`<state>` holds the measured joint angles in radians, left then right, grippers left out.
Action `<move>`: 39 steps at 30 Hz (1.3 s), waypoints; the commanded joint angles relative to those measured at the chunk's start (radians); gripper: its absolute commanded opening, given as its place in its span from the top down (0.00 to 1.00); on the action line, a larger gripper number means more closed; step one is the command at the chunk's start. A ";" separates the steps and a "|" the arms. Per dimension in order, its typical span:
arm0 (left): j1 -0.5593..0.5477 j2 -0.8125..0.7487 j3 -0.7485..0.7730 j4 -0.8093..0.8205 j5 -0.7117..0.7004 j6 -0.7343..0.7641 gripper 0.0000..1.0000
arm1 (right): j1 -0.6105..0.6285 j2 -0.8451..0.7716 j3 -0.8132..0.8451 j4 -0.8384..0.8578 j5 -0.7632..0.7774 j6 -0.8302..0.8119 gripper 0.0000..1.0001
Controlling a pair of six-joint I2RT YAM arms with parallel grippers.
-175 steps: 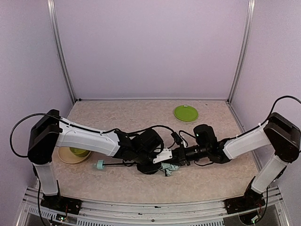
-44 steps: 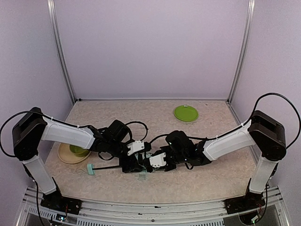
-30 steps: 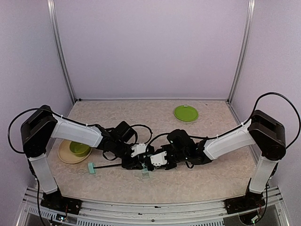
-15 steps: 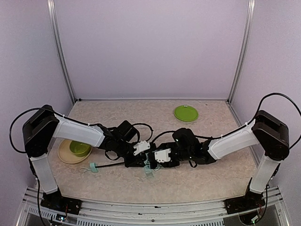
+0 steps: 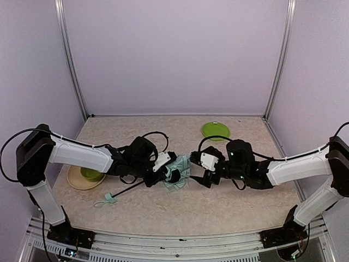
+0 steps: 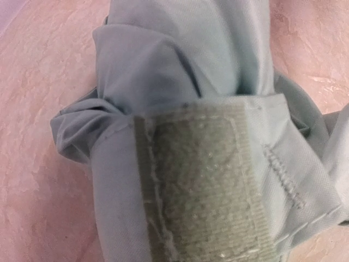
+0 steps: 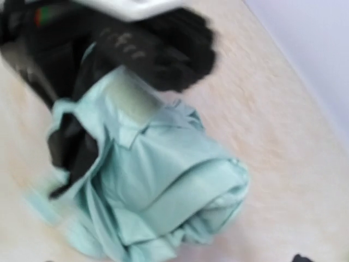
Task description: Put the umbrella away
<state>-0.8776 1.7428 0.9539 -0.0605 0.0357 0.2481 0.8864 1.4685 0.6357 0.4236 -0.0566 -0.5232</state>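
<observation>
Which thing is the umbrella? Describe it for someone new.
On the beige table, look at its middle. The umbrella is the crumpled pale mint bundle there, a thin black shaft running near-left to a small mint handle. Unlike the bright green plate at the back and bowl at left, it is soft, pale cloth.

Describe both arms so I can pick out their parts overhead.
Both match: the left arm and right arm have smooth white shells on the long links, bulky black joint housings and thin black cables looping loosely alongside. A small white block sits by each wrist. The left gripper and right gripper are black. No markings are readable.
</observation>
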 commanded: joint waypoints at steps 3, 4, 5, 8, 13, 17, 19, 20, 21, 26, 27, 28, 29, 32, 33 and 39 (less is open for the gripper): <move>-0.056 -0.098 0.126 -0.051 -0.058 0.034 1.00 | -0.171 -0.040 -0.090 0.149 -0.427 0.481 0.10; -0.061 -0.112 0.143 -0.080 -0.054 0.038 1.00 | -0.189 -0.043 -0.107 0.175 -0.455 0.508 0.11; -0.064 -0.126 0.157 -0.108 -0.050 0.036 1.00 | -0.207 -0.046 -0.120 0.196 -0.479 0.525 0.12; -0.066 -0.178 0.185 -0.140 -0.043 0.010 1.00 | -0.257 -0.051 -0.164 0.274 -0.549 0.595 0.13; -0.089 -0.258 0.253 -0.200 0.021 0.001 1.00 | -0.316 0.012 -0.215 0.487 -0.648 0.725 0.17; -0.132 -0.309 0.338 -0.276 0.121 0.058 1.00 | -0.332 0.090 -0.130 0.503 -0.719 0.704 0.21; -0.135 -0.321 0.390 -0.339 0.171 0.076 1.00 | -0.331 0.118 -0.062 0.483 -0.791 0.691 0.23; -0.137 -0.323 0.416 -0.370 0.179 0.083 1.00 | -0.326 0.132 -0.025 0.470 -0.821 0.687 0.23; -0.139 -0.325 0.436 -0.394 0.183 0.092 1.00 | -0.316 0.139 0.002 0.452 -0.843 0.670 0.22; -0.149 -0.335 0.481 -0.419 0.185 0.122 1.00 | -0.243 0.185 0.101 0.438 -0.997 0.632 0.18; -0.150 -0.333 0.488 -0.421 0.184 0.124 1.00 | -0.231 0.190 0.117 0.405 -1.014 0.615 0.18; -0.150 -0.331 0.493 -0.422 0.184 0.126 1.00 | -0.220 0.192 0.123 0.376 -1.025 0.593 0.18; -0.150 -0.327 0.496 -0.424 0.183 0.128 1.00 | -0.213 0.193 0.124 0.358 -1.038 0.573 0.18; -0.154 -0.316 0.503 -0.434 0.179 0.136 1.00 | -0.208 0.210 0.138 0.313 -1.111 0.563 0.18; -0.154 -0.313 0.505 -0.438 0.178 0.140 1.00 | -0.208 0.214 0.151 0.266 -1.121 0.542 0.18; -0.156 -0.304 0.514 -0.446 0.167 0.150 1.00 | -0.208 0.216 0.169 0.269 -1.096 0.585 0.21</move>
<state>-1.0256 1.4364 1.4151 -0.5335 0.1978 0.3794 0.6773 1.6779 0.7807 0.6899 -1.1286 0.0292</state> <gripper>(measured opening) 0.235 0.811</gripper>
